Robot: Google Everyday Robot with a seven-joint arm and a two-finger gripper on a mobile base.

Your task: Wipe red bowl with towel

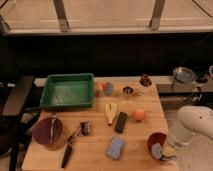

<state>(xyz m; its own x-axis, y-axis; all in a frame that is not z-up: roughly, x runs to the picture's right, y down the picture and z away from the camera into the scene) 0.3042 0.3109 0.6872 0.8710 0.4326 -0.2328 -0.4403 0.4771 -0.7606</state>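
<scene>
The red bowl point(155, 139) stands on the wooden table point(95, 150) at its front right corner. The pale grey-blue towel point(156, 149) lies bunched against the bowl's near side. My gripper point(167, 151) reaches in from the right at the end of the white arm point(194, 126). It is shut on the towel and presses it down at the bowl's front right rim. The arm hides the bowl's right edge.
A green tray point(67, 91) sits back left and a maroon bowl point(47, 131) front left. A blue sponge pad point(116, 147), a black bar point(120, 121), a banana point(110, 112), an orange point(139, 115) and a brush point(70, 147) lie mid-table. A black chair point(17, 100) stands left.
</scene>
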